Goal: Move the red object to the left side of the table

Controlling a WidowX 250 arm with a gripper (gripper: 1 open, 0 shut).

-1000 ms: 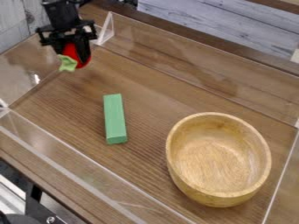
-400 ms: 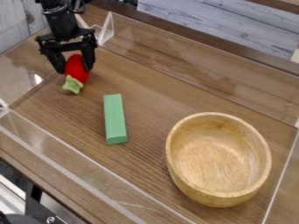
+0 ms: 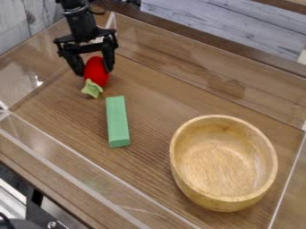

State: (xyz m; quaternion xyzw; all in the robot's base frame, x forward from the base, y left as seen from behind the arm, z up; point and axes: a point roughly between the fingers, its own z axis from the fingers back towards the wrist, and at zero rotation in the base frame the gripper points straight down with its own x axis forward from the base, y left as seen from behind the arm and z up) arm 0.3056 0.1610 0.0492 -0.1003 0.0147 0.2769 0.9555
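Note:
The red object (image 3: 96, 75), a small glossy strawberry with a green cap, is held in my gripper over the table's far left part, cap pointing toward the front. My gripper (image 3: 92, 64) hangs straight over it, closed on it, one black finger on each side of the berry's upper end. The berry's far end shows between the fingers.
A green rectangular block (image 3: 116, 121) lies just in front of the strawberry. A large wooden bowl (image 3: 224, 122) stands at the front right. Clear acrylic walls (image 3: 36, 143) edge the tabletop.
The gripper has stayed closed and shifted right and nearer the front. The strawberry, held in the air a second ago, is still held and has moved with it.

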